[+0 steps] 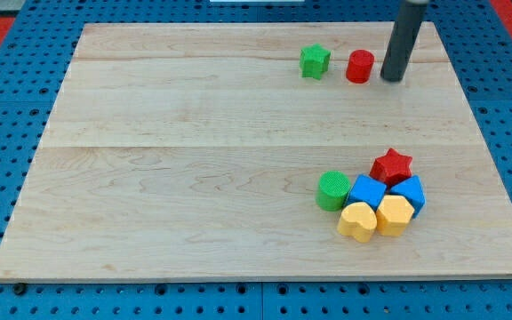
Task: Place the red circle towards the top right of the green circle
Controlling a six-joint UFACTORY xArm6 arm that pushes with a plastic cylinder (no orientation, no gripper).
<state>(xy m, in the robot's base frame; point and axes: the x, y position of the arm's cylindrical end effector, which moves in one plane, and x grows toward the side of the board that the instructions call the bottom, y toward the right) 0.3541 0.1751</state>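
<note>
Yellow heart (356, 221) nearest camera, right-below green circle (332, 190). Red circle (359, 67) far above green circle; my tip (391, 79) just right of it. No jaws on rod.

Wooden board (194, 178) on blue pegboard (7, 133). Near top: green star (315, 61), red circle (359, 67) just right of it. Lower right, clustered: green circle (333, 191), red star (391, 166), two blue blocks (366, 191) (410, 191), two yellow blocks (357, 221) (394, 215).
</note>
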